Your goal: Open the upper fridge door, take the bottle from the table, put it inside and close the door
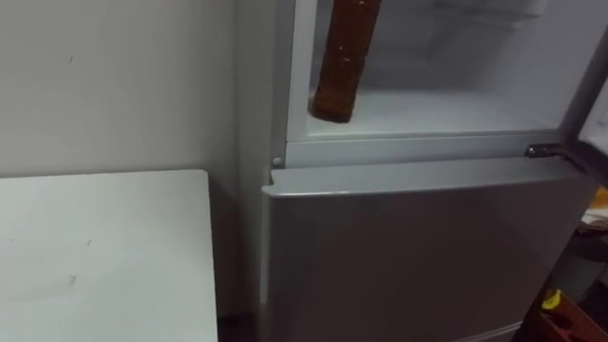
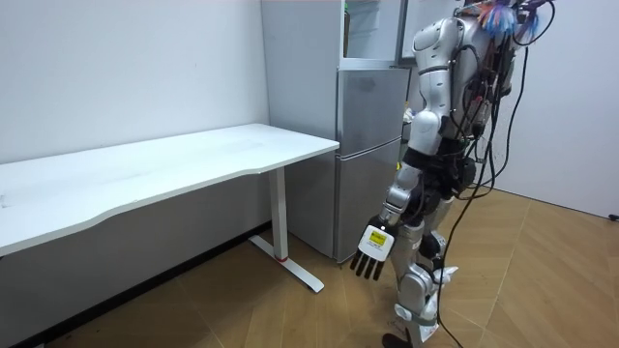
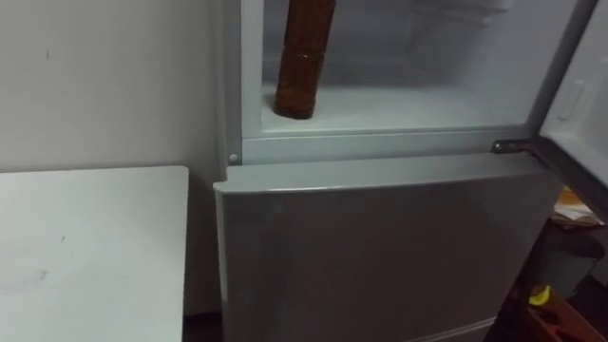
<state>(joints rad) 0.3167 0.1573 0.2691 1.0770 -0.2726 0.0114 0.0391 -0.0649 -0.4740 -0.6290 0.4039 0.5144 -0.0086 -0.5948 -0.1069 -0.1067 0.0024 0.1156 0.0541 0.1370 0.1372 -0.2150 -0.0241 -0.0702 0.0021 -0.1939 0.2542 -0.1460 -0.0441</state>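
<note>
Brown bottle (image 1: 340,66) leans just inside the open upper fridge (image 1: 446,112), front left. White table (image 1: 95,256) adjoins it on wood floor (image 2: 542,280). Left hand (image 2: 372,253) hangs empty, fingers straight.

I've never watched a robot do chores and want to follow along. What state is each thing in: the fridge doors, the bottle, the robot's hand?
Upper fridge door: open, swung to the right.
Lower fridge door: shut.
Bottle: in the upper compartment at its front left, leaning slightly, top out of the picture.
Left hand: open, hanging by the robot's side, holding nothing.
</note>
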